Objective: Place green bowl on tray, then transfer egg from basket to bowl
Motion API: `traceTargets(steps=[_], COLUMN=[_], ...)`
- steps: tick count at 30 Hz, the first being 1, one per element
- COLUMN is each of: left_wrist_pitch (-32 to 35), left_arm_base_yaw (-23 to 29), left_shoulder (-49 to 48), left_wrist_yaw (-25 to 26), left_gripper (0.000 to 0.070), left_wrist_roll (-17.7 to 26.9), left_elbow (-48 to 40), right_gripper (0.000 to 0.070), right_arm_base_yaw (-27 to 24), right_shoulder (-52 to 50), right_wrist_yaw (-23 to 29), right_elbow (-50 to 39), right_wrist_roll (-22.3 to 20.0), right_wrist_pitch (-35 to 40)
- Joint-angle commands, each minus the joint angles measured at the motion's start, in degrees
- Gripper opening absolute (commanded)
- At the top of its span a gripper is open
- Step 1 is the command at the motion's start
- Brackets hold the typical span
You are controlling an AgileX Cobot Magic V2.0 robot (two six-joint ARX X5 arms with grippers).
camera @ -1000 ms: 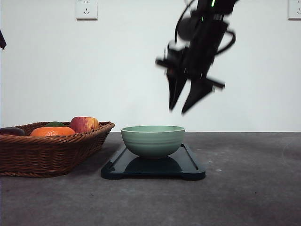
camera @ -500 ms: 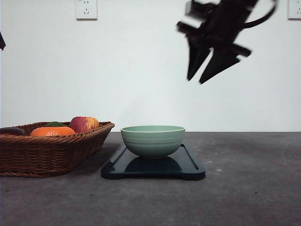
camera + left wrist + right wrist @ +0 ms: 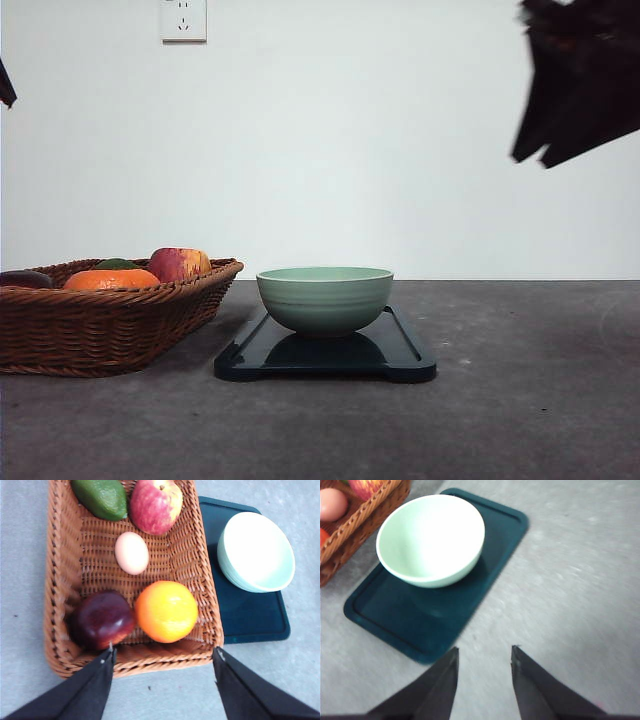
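The green bowl (image 3: pixel 325 298) stands upright on the dark tray (image 3: pixel 400 358), midway between the tray's left and right sides; it is empty (image 3: pixel 431 539). The egg (image 3: pixel 132 553) lies in the wicker basket (image 3: pixel 60 580) among fruit, and it also peeks into the right wrist view as the egg (image 3: pixel 331 504). My left gripper (image 3: pixel 163 651) hangs open above the basket's near rim, holding nothing. High at the right, my right gripper (image 3: pixel 535 160) is blurred and well away from the bowl. In its wrist view the right gripper (image 3: pixel 484 649) is open and empty over bare table beside the tray (image 3: pixel 395 620).
In the basket lie an avocado (image 3: pixel 101 497), a red-yellow apple (image 3: pixel 156 505), an orange (image 3: pixel 166 611) and a dark red fruit (image 3: pixel 101 620). The basket (image 3: pixel 110 320) stands just left of the tray. Grey tabletop (image 3: pixel 530 400) stretches to the right.
My right gripper has risen and swung right, away from above the bowl. The bowl, tray and basket have not moved.
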Motion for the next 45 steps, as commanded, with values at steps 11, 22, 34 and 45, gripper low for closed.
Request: traceTargets(steps=[11,22,34,45], left_wrist_pitch=[0.2,0.1,4.2,8.5], left_arm_base_yaw=[-4.0,-6.1,-7.3,-7.4], left_shoulder=[11.4,30.8,45.5,51.3], left_wrist_yaw=[-0.5,-7.4,-11.5,-13.8], left_gripper=[0.0392,0.0414,0.0448,0.0436], left_wrist_roll=[2.7,4.0,4.0,3.8], left_elbow=[7.9,22.9,25.7,25.7], right_gripper=[0.0206,0.0205,0.0205,0.0206], right_arm_base_yaw=[0.3,0.3,0.3,0.3], right_shoulder=[-7.9,-7.8,-7.8,-7.8], right_wrist_yaw=[0.4,0.9,2.4,2.4], right_elbow=[-5.2,-5.2,-5.2,-5.2], right_wrist_roll=[1.5,1.6,3.3,3.9], right_wrist_pitch=[-1.0,-0.1,0.3,0.3])
